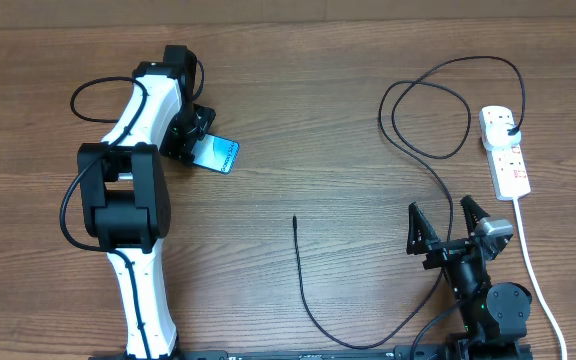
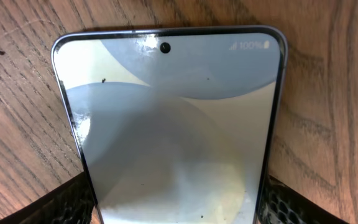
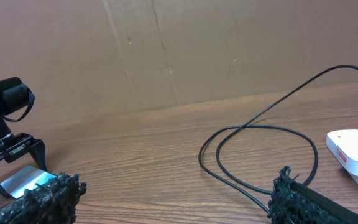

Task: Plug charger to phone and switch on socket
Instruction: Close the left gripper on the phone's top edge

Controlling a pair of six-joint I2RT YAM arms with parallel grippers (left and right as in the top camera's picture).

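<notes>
Left gripper [image 1: 200,133]: its two fingers [image 2: 67,202] stand one at each long edge of the phone [image 2: 173,137], just beside the edges. Whether they already press on it, I cannot tell.
Phone: it lies on the wooden table [image 1: 298,100] with the lit screen facing up, in the far left part, well apart from the cable tip.
Right gripper [image 1: 439,207]: the jaws are spread wide with nothing between them, at the near right side of the table.
Charger [image 1: 295,222]: the slim tip lies free near the table centre. The black cable runs to the near edge, passes beside the right arm and makes a loop, and its black plug sits in the socket.
Socket [image 1: 508,165]: a white strip at the far right, with small red marks. Its thick white cord goes toward the near edge.
</notes>
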